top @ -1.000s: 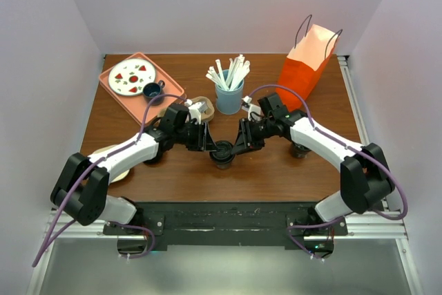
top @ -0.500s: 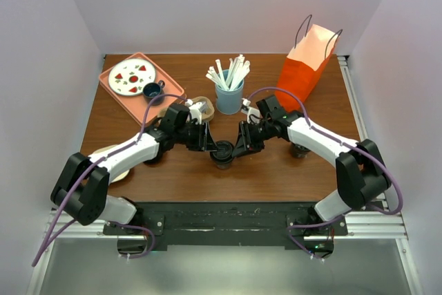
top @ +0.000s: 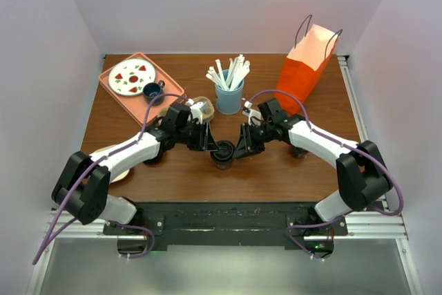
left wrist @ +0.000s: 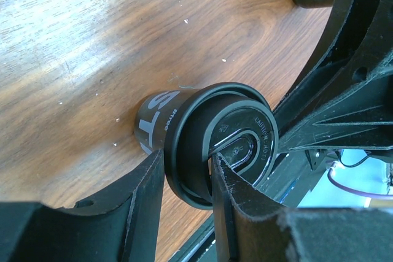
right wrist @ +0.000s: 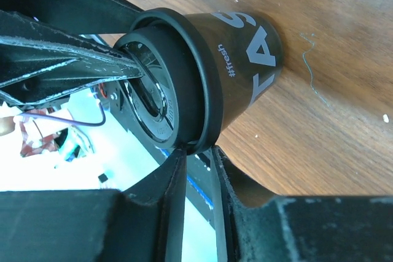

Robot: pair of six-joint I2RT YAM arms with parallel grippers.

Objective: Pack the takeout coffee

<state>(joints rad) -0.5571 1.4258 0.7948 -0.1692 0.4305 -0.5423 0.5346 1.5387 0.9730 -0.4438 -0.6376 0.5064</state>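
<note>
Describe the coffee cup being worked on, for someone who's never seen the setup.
On the brown table, find the blue cup of white sticks at the back centre. Just nearer stands a black coffee cup, where the left gripper and right gripper meet. Unlike that open blue cup, it is black and lidded.

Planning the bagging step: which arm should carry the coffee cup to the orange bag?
Right, probably. The left gripper and right gripper both sit at the coffee cup mid-table, but the orange bag stands at the far right, on that arm's side.
</note>
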